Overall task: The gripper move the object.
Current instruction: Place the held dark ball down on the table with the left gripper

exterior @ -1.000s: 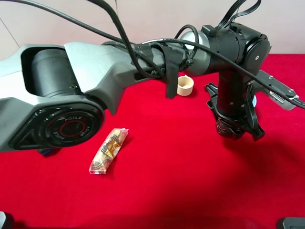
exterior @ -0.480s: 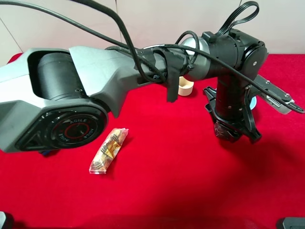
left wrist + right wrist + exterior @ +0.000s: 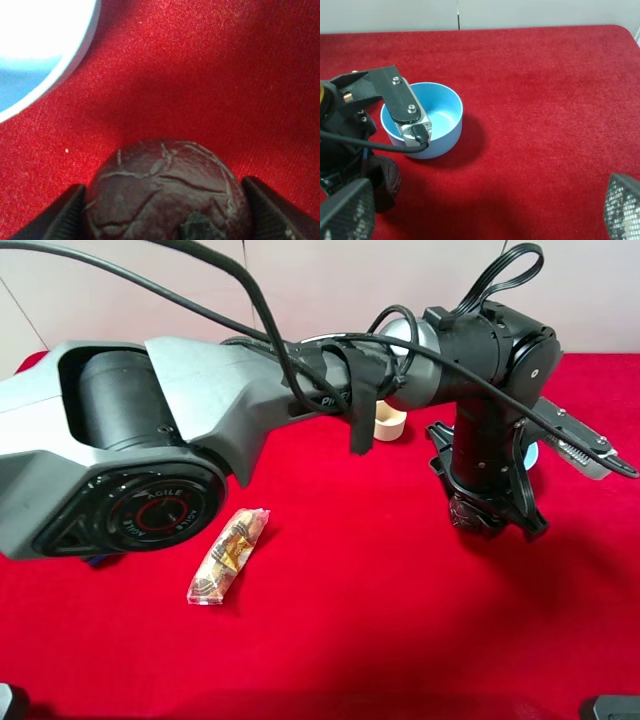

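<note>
While the gripper [image 3: 492,522] still pinches the object [image 3: 165,192] (by the bowl [image 3: 449,127]), nothing moved.

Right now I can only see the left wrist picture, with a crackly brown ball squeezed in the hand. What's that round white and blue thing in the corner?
Observer: That's a blue bowl. The right wrist view shows it standing on the red cloth close beside the ball.
Operator: Is anything inside it?
Observer: The part of its inside that shows looks empty. A piece of the left arm hides the rest.
Operator: What else is on the cloth?
Observer: A clear snack packet lies far from the ball, on the left of the high view.
</note>
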You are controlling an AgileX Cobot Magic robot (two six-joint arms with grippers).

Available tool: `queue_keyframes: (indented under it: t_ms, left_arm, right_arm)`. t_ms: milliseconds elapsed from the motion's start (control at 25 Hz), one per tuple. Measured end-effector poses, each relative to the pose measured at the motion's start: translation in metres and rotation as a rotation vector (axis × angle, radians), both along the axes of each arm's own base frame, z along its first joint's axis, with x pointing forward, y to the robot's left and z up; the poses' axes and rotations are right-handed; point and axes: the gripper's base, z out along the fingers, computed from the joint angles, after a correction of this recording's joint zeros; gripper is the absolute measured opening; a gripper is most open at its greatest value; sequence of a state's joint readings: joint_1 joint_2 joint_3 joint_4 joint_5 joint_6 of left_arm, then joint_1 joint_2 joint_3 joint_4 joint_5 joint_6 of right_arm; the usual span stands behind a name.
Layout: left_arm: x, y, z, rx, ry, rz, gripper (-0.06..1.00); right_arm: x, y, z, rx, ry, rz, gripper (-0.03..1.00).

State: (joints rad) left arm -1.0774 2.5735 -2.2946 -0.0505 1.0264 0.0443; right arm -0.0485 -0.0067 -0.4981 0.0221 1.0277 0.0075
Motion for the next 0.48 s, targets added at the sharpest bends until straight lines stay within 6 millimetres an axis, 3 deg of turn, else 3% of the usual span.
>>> queue_keyframes:
  t_ms: [480]
  left_arm:
    - [0.0000,0.0000,0.0000,0.000,0.000,0.001,0.91]
  right_arm:
    - [0.0000,0.0000,0.0000,0.000,0.000,0.000,0.69]
